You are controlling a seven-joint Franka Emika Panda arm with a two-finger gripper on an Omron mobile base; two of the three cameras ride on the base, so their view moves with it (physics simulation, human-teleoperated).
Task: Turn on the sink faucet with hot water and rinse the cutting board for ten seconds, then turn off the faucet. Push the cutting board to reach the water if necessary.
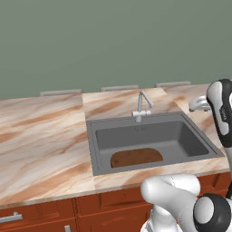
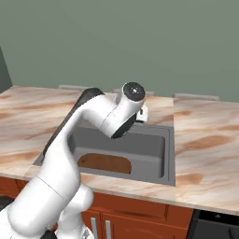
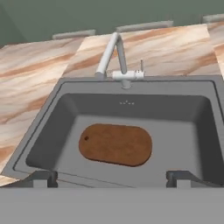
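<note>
**Gripper wide open above sink, faucet untouched**

Gripper [image 3: 112, 177] jaws spread wide, nothing held, 2 dark fingertips [image 3: 41, 178] poking up at the bottom of the hand view, looking down into the sink [image 3: 205, 113]. Cutting board [image 3: 116, 144] lies flat on the basin floor, toward the front wall, a bit left of centre. Sink faucet [image 3: 114, 57] sits at the back rim, spout angled up and left, short lever on its right side. No water stream visible, so judged off; rinse not started.

Risks: the lever is small and thin, wide jaws could slip past or push it the wrong way and give cold instead of hot. Spout outlet looks to end near the back-left of the basin while the board sits forward, so water may miss it; a push would then be needed. Board is flat on metal, so a push could skid it crooked against the wall. Tabletop [image 1: 41, 136] around the sink is marbled tan.
</note>
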